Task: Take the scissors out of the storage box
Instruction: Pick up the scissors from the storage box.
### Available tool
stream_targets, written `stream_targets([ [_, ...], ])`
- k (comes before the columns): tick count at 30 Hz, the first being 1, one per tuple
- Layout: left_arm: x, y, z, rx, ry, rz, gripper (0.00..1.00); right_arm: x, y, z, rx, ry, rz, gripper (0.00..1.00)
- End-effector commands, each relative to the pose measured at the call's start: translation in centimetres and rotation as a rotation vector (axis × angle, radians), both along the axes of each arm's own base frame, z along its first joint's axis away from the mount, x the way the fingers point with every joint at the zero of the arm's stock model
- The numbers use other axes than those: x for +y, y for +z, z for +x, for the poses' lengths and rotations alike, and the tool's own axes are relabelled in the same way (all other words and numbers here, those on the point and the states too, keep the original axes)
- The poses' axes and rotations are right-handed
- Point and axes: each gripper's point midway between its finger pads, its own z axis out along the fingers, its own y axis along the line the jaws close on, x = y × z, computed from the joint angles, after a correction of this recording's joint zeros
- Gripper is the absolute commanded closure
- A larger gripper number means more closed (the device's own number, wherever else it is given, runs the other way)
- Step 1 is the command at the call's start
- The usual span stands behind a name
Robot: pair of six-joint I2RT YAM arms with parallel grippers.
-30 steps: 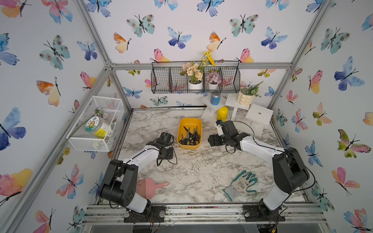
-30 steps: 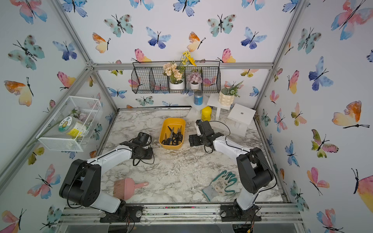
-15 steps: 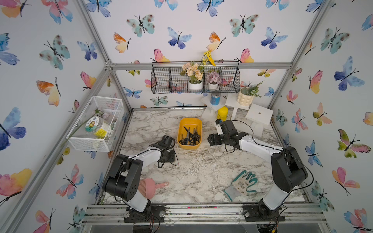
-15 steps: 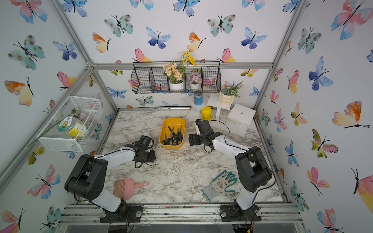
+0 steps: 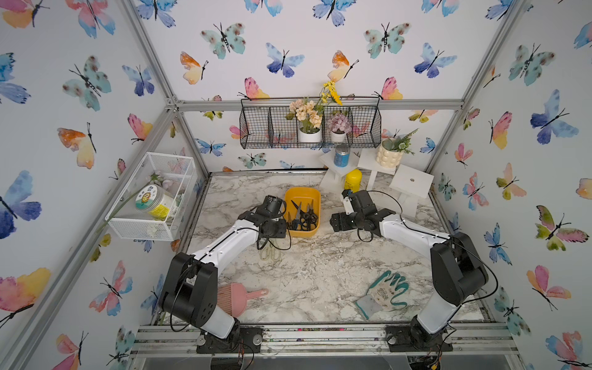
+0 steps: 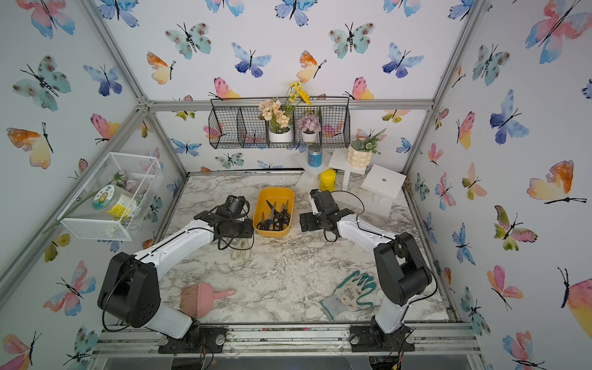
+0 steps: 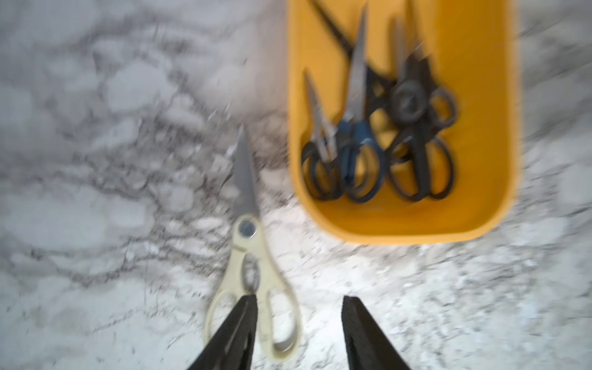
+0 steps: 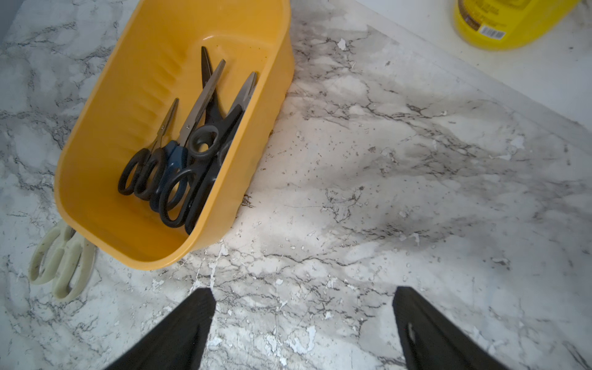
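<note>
a white-and-grey marble-patterned tabletop [image 5: 320, 272] carries a yellow-orange plastic storage box [image 5: 301, 233] with rounded corners near its middle. the left gripper [image 7: 299, 299] hangs released, jaws apart with nothing between them. one finger [image 7: 237, 330] sits over a handle loop of the large cream-handled scissors [image 7: 246, 230], which lie flat on the table just beside the box. the right gripper [image 8: 304, 291] is spread wide above the marble on the box's other side. the smaller dark-handled scissors [image 8: 192, 153], four pairs, one blue, lie inside the box.

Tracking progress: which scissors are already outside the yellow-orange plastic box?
The large cream-white-handled pair, lying on the marble tabletop beside the yellow-orange box; the blue-handled pair and black-handled pairs sit inside it.
</note>
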Motion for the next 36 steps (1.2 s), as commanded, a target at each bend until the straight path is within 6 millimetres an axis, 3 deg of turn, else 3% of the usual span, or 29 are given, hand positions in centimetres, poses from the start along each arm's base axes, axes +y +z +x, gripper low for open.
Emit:
stream_targets([
  [1,-3.2,1.1,2.3,0.002,-0.013,-0.057,0.52,-0.4,1.9,0.0,-0.026,-0.018,-0.013,0.06],
  [5,-5.6,0.2,5.8,0.013,-0.009,-0.078,0.55,-0.7,1.5,-0.5,-0.008,-0.03,-0.016,0.07],
  [9,-7.2,-2.0,8.5,0.038,-0.004,-0.082,0.58,-1.0,1.4,-1.0,0.003,-0.039,-0.005,0.07],
  [15,-8.9,-5.2,10.9,0.072,0.0,-0.088,0.61,-1.4,1.3,-1.4,0.01,-0.051,-0.015,0.07],
  [24,-7.9,-8.9,11.3,0.121,0.038,-0.052,0.67,-1.6,1.0,-1.4,0.019,-0.051,-0.036,0.07],
  [36,-8.4,-12.0,9.6,0.181,-0.004,-0.08,0.74,-1.2,0.3,-0.7,0.032,-0.041,-0.057,0.07],
])
